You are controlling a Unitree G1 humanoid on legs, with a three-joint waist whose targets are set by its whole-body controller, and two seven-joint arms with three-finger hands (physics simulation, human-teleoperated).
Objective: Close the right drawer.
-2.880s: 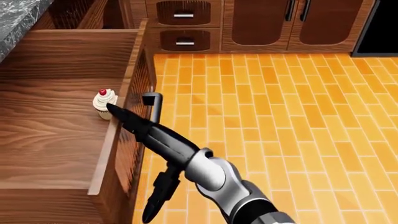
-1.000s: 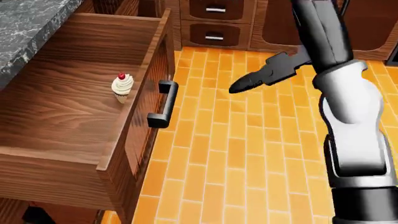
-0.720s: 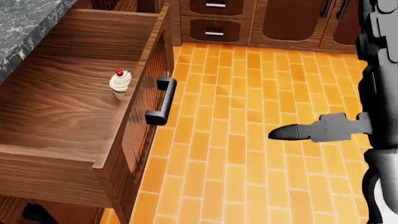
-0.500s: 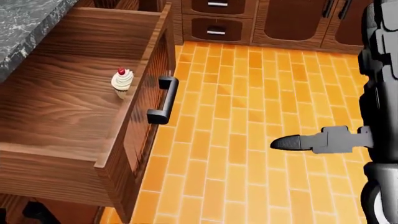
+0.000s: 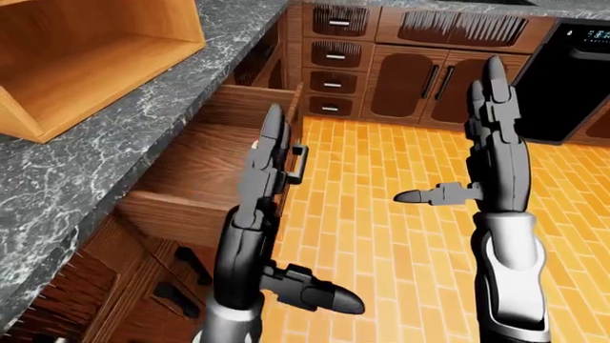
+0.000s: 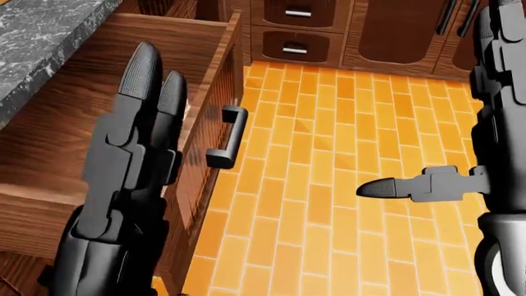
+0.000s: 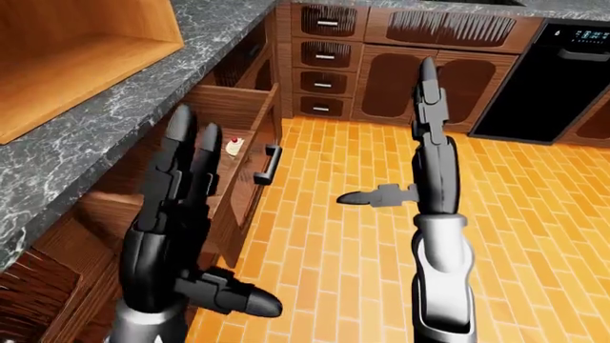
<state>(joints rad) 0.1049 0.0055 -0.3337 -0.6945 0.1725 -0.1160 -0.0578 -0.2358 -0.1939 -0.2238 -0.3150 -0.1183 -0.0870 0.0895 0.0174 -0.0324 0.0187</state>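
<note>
The right drawer [image 6: 215, 92] stands pulled out at the left of the head view, a brown wooden box with a black handle [image 6: 229, 137] on its front panel. A small cupcake [image 7: 234, 146] sits inside near that panel. My left hand [image 7: 181, 186] is raised in front of the drawer, open, fingers pointing up and thumb out to the right; it touches nothing. In the head view it hides the cupcake. My right hand [image 7: 429, 164] is open too and held upright over the floor, right of the handle, its thumb [image 6: 402, 186] pointing left.
A grey marble counter [image 5: 143, 114] runs along the left, with an open wooden box [image 5: 86, 50] on it. Brown cabinets with small drawers [image 5: 334, 78] line the top of the views. A black oven [image 7: 553, 71] stands at top right. Orange tiled floor [image 6: 328, 234] lies to the drawer's right.
My left hand has risen into view in front of the drawer, covering the cupcake in the head view. The right hand stays nearly where it was. The drawer has not moved.
</note>
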